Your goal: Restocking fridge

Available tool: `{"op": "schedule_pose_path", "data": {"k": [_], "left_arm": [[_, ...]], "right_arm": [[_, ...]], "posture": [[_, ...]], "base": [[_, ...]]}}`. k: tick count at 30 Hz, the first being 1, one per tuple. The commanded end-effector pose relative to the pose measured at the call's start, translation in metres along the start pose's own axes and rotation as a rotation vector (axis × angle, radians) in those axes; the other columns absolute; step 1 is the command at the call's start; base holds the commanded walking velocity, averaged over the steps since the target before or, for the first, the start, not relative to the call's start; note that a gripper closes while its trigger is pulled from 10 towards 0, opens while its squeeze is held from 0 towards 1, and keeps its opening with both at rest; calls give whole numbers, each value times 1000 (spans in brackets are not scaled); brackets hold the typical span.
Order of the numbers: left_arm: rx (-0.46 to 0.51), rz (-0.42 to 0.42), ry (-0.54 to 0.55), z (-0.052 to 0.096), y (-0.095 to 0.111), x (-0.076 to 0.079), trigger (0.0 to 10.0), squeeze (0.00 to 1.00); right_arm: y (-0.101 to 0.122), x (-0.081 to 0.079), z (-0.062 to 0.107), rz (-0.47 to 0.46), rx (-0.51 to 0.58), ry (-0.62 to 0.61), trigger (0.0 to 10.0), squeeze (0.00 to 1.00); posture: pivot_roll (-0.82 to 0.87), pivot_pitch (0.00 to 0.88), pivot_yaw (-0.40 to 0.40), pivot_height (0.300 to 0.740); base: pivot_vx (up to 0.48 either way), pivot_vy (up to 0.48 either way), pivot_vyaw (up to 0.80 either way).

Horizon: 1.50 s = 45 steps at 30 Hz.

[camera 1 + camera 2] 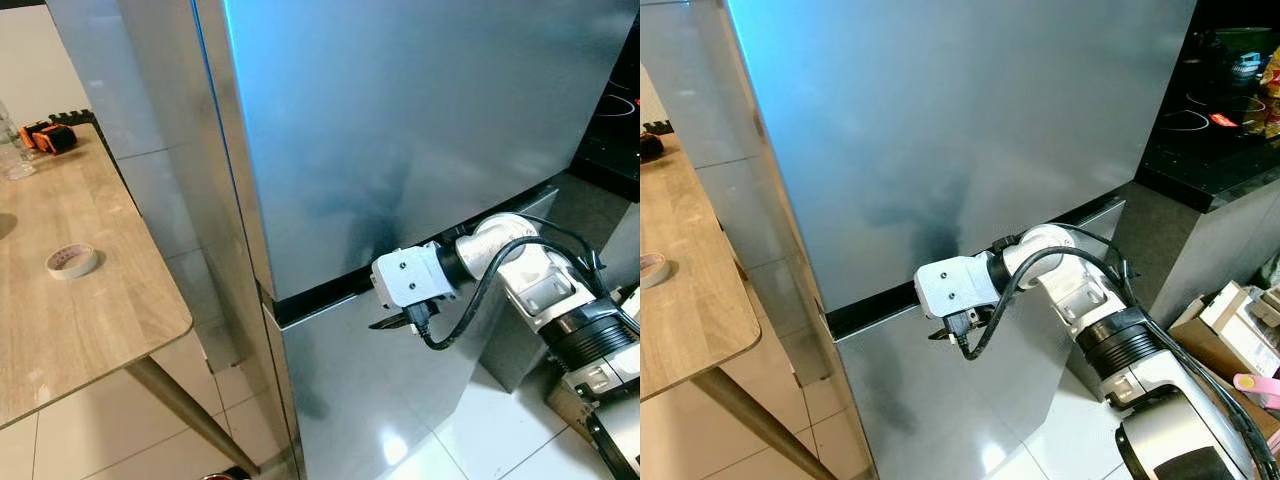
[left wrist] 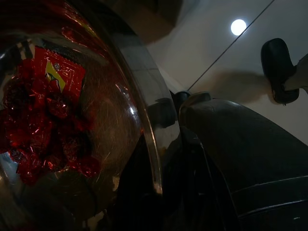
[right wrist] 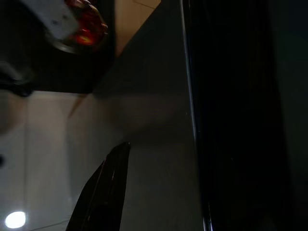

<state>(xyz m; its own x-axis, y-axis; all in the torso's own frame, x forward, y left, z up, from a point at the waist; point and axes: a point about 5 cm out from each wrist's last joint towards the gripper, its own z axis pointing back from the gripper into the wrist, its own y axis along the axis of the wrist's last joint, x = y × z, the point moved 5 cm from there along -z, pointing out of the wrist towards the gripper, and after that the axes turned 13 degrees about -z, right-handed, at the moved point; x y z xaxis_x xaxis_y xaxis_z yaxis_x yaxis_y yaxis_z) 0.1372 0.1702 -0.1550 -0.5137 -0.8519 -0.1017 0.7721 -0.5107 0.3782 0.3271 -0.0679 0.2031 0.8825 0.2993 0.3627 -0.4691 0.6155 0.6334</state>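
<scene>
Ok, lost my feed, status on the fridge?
Right gripper at the dark gap between the fridge doors. Doors shut. Left gripper holds a metal bowl of red packets. Table close on the left.

Head stereo pair looking forward and down, close on the steel fridge [image 1: 400,130]; both eyes sharing its door seam, the wooden table [image 1: 90,330] and the right gripper [image 1: 952,328]. Right wrist camera pressed near the fridge face, sighting along one black finger [image 3: 103,190] beside the dark seam. Left wrist camera dim, very close on what may be a metal container of red packets [image 2: 53,115], tiled floor behind.
</scene>
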Motion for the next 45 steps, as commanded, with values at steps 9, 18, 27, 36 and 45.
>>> {"op": "schedule_pose_path", "data": {"k": [9, 18, 27, 36, 45], "left_arm": [[-95, -3, -26, 5, -30, 7, 10000, 0], [-95, -5, -27, 5, -30, 7, 10000, 0], [-95, 3, -27, 5, -31, 7, 10000, 0], [-94, 9, -27, 5, -30, 8, 10000, 0], [-92, 9, -28, 5, -30, 8, 10000, 0]], "right_arm": [[-11, -39, -20, -64, -14, 245, 10000, 0], [40, -39, 2, -135, 332, 260, 10000, 0], [83, -45, 56, -221, 729, 312, 10000, 0], [53, -36, 74, -360, 810, 139, 10000, 0], [-4, -78, 98, -692, 972, 17, 10000, 0]], "posture": [[-87, 36, 1, 740], [-84, 32, 3, 740], [-83, 32, 1, 740], [-83, 32, -1, 740], [-92, 35, 0, 740]], "base": [[0, 0, 0], [0, 0, 0], [0, 0, 0], [0, 0, 0], [0, 0, 0]]}}
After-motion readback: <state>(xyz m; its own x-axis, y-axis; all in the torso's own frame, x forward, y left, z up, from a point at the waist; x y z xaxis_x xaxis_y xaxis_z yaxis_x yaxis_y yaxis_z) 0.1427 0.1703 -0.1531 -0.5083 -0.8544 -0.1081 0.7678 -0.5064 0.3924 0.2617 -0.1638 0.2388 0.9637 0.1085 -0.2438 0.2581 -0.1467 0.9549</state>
